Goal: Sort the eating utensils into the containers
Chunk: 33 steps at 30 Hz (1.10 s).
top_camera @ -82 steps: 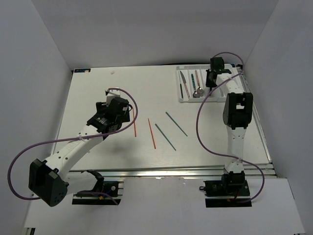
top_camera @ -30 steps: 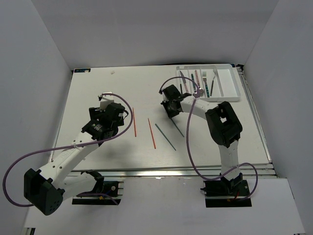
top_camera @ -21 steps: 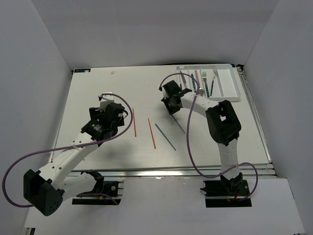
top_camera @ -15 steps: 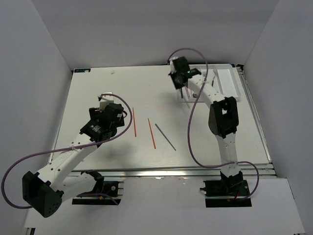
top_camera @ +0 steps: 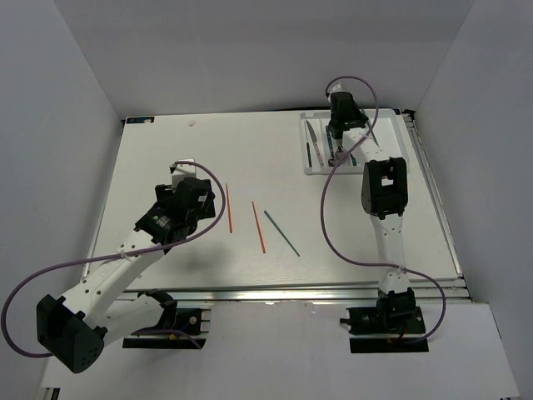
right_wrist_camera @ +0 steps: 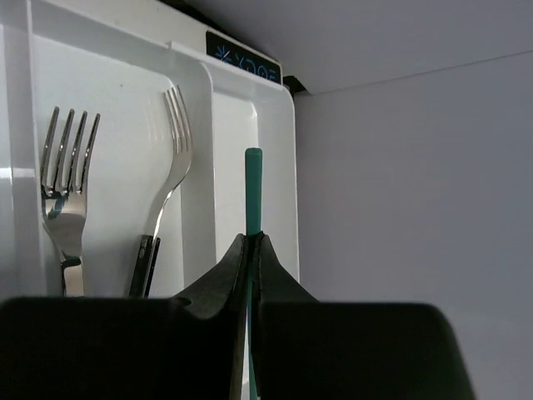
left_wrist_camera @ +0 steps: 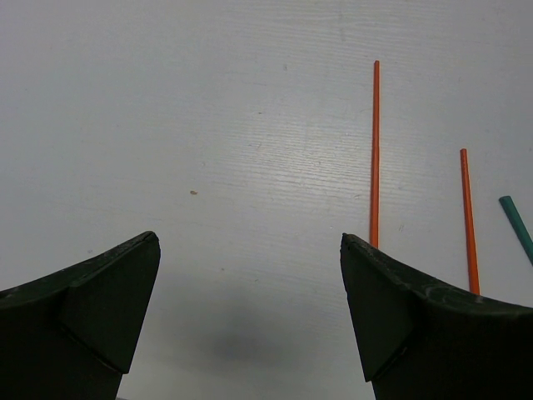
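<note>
My right gripper [right_wrist_camera: 251, 242] is shut on a teal chopstick [right_wrist_camera: 252, 187] and holds it over the rightmost compartment of the white tray [right_wrist_camera: 281, 167]. Two forks [right_wrist_camera: 67, 167] lie in the compartment to its left. In the top view this gripper [top_camera: 340, 125] is over the tray [top_camera: 400, 158] at the far right, where a knife [top_camera: 310, 132] lies in the left compartment. My left gripper [left_wrist_camera: 248, 242] is open and empty above bare table, just left of two red chopsticks [left_wrist_camera: 375, 150]. In the top view it [top_camera: 193, 193] is left of the red chopsticks [top_camera: 229, 208] and a teal chopstick [top_camera: 281, 232].
White walls enclose the table on three sides. The right wall stands close beside the tray. The table's metal front rail [top_camera: 291, 292] runs along the near edge, by the arm bases.
My right gripper took one teal chopstick from the middle of the table and carried it back over the tray. One teal chopstick stays on the table. My left arm shifted slightly.
</note>
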Each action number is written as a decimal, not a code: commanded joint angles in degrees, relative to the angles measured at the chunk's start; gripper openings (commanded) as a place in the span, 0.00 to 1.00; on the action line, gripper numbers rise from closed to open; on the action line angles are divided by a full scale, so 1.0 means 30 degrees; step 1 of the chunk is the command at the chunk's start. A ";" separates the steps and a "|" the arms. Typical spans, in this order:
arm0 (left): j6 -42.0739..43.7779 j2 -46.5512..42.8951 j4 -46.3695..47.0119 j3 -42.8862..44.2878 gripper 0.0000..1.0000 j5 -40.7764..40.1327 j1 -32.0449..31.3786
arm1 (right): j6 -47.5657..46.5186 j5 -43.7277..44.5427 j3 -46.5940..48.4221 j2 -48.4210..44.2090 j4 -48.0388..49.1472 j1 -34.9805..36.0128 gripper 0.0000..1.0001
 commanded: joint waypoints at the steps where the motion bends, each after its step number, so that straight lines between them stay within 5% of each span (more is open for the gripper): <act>1: 0.0078 -0.0398 0.0245 -0.0128 0.98 0.0203 -0.0032 | -0.1071 0.0188 0.0488 -0.0448 0.2413 -0.0718 0.00; 11: 0.0195 0.0099 0.0362 -0.0187 0.98 0.0847 -0.0032 | 0.0424 -0.2682 -0.0187 0.0166 0.2850 -0.2183 0.02; 13: 0.0224 0.0158 0.0392 -0.0187 0.98 0.0993 -0.0032 | 0.0919 -0.2977 -0.0333 0.0254 0.2677 -0.2476 0.12; 16: 0.0341 0.0159 0.0479 -0.0245 0.98 0.1286 -0.0032 | 0.1360 -0.3007 -0.0305 0.0401 0.2472 -0.2682 0.43; 23: 0.0342 0.0451 0.0422 -0.0187 0.98 0.1229 -0.0032 | 0.3878 -0.3799 0.1772 -0.1203 0.0070 -0.2274 0.62; 26: 0.0225 0.0335 0.0246 -0.0041 0.98 0.0527 -0.0032 | 0.6267 -0.3067 0.1397 -0.3250 -0.1009 -0.0523 0.89; 29: -0.0068 -0.0046 -0.0017 0.0048 0.98 -0.0874 -0.0032 | 0.9088 -0.8777 0.0171 -0.6152 -0.4555 0.0858 0.89; 33: -0.0478 -0.0748 -0.0252 0.0106 0.98 -0.2168 -0.0003 | 1.0883 -1.1713 -0.6730 -0.9701 -0.4939 0.4685 0.89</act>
